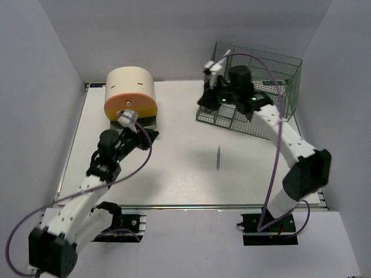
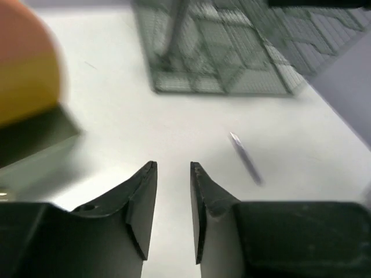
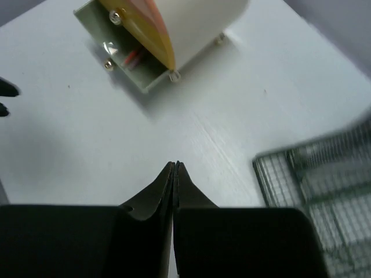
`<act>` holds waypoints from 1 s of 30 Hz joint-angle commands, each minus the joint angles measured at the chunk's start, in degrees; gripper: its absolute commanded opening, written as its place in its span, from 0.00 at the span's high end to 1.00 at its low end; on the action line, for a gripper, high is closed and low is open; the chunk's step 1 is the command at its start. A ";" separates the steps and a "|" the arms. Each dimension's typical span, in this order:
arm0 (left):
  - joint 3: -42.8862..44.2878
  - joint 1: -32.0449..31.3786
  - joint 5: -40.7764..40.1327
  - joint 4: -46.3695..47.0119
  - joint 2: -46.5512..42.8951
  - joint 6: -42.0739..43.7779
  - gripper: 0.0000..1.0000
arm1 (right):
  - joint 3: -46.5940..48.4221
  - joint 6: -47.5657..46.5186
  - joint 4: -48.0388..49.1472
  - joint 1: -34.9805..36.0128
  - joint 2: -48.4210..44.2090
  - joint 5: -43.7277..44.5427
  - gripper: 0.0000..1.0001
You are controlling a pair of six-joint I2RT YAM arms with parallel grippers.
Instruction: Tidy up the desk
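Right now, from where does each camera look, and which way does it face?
Top external: above and behind the arms, looking down on the desk; the left arm and the right arm show.
Left wrist: low over the desk, facing the green wire rack and the grey stick; the left gripper, open, fills the bottom.
Right wrist: above the desk, facing the round drawer box; the right gripper, shut, shows at the bottom.
Shared: all three show the rack and the drawer box.

1. Top external: high above near edge, looks down on whole desk [image 1: 174, 174].
2. Left wrist: low, facing green rack [image 2: 220, 58].
3. Right wrist: higher, facing drawer box [image 3: 191, 23]; rack corner shared with 2.
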 commanded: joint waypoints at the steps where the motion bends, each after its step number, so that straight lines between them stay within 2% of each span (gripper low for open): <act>1: 6.41 -0.55 16.04 1.56 10.01 -7.10 0.59 | -9.40 8.74 -4.51 -5.71 -6.60 -8.20 1.00; 3: 9.41 -3.09 17.29 -0.89 17.55 -9.48 0.53 | -18.45 11.28 -1.25 -8.88 -14.07 -8.38 1.00; 4: 10.47 -4.32 16.94 -1.25 19.69 -9.93 0.51 | -21.35 12.08 0.33 -9.85 -16.62 -8.64 0.94; 6: 13.81 -8.96 13.27 -3.27 23.30 -11.15 0.49 | -28.36 13.40 5.34 -13.54 -23.39 -9.43 0.71; 7: 14.87 -10.73 11.94 -3.71 27.05 -11.68 0.48 | -30.06 14.01 6.40 -15.55 -25.15 -9.96 0.50; 9: 18.82 -14.33 6.17 -7.65 30.94 -13.35 0.47 | -32.61 14.37 7.99 -18.38 -29.20 -10.05 0.46; 11: 22.76 -19.43 1.40 -11.07 36.39 -14.67 0.45 | -33.06 14.28 7.55 -22.76 -31.75 -8.92 0.50; 12: 23.92 -20.84 -0.79 -12.06 37.98 -15.90 0.44 | -34.46 14.63 8.33 -24.78 -32.45 -8.38 0.59; 13: 25.06 -23.47 -5.34 -14.15 41.04 -16.69 0.44 | -35.86 16.29 9.65 -25.93 -33.68 -8.12 0.88; 14: 26.29 -24.62 -7.82 -15.22 42.46 -17.48 0.44 | -36.92 16.65 10.62 -26.99 -34.21 -6.98 0.98; 17: 31.91 -29.37 -17.14 -19.26 48.68 -19.95 0.45 | -38.86 16.31 11.33 -30.95 -34.92 -5.48 1.00; 18: 35.58 -30.51 -20.30 -20.32 50.37 -20.73 0.48 | -39.56 16.74 11.68 -33.57 -34.66 -5.83 1.00; 22: 46.14 -36.05 -28.13 -26.63 60.03 -22.32 0.55 | -40.09 17.62 11.59 -36.84 -35.36 -8.64 1.00; 24: 52.63 -37.29 -31.04 -28.93 65.40 -22.68 0.55 | -40.62 17.62 12.29 -37.80 -37.46 -8.64 1.00; 30: 63.03 -39.31 -35.00 -34.82 76.64 -21.18 0.50 | -42.03 18.33 13.44 -39.57 -40.46 -10.93 1.00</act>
